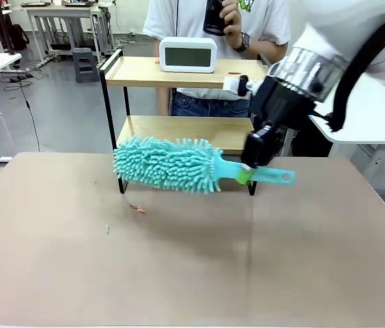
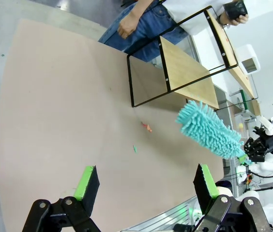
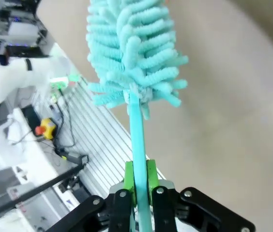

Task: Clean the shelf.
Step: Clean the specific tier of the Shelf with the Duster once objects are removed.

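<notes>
The shelf (image 1: pixel 179 71), two light wooden boards in a black frame, stands at the table's far side; it also appears in the left wrist view (image 2: pixel 189 67). My right gripper (image 1: pixel 247 172) is shut on the handle of a teal fluffy duster (image 1: pixel 168 164), held level above the table in front of the lower board. In the right wrist view the duster (image 3: pixel 131 53) points away from the green pads (image 3: pixel 129 176) clamping its handle. My left gripper (image 2: pixel 144 182) hangs open over the table with nothing between its fingers. The duster (image 2: pixel 209 129) shows beyond it.
A white digital clock (image 1: pixel 188 55) sits on the shelf's top board. A person (image 1: pixel 213 20) stands behind the shelf holding a dark object. Small orange scraps (image 1: pixel 136 208) and a green bit (image 2: pixel 134 149) lie on the brown table (image 1: pixel 179 273).
</notes>
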Robot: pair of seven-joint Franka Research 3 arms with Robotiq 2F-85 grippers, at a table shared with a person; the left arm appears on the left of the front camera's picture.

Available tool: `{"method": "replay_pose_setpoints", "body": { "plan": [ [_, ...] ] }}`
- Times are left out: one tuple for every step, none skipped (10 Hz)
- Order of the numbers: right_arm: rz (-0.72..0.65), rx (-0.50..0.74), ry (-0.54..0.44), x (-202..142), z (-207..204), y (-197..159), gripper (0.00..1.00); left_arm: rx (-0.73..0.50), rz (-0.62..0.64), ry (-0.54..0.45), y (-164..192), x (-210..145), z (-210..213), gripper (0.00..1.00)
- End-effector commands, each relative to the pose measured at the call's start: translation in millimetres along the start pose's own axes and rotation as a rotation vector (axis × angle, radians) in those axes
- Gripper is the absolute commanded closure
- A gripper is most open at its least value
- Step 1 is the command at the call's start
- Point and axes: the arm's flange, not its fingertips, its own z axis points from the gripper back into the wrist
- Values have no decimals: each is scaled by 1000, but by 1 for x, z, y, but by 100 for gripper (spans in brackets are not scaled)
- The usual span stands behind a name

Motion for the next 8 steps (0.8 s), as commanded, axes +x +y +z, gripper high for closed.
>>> {"method": "replay_pose_setpoints", "body": {
  "plan": [
    [-32,23,-74,-21,15,-17,88,-20,-14,-10,0,0,-1,0],
    [-21,40,-100,-28,21,-19,88,-20,-14,-10,0,0,-1,0],
    [-30,65,-117,-41,34,-21,88,-20,-14,-10,0,0,-1,0],
    [-24,110,-147,-72,62,-23,88,-20,-14,-10,0,0,-1,0],
    [-77,152,-164,-117,93,-25,88,-20,-14,-10,0,0,-1,0],
    [-177,174,-209,-177,121,-27,88,-20,-14,-10,0,0,-1,0],
    [-227,192,-285,-239,136,-24,88,-20,-14,-10,0,0,-1,0],
    [-345,192,-388,-297,136,-22,88,-20,-14,-10,0,0,-1,0]
  ]
}}
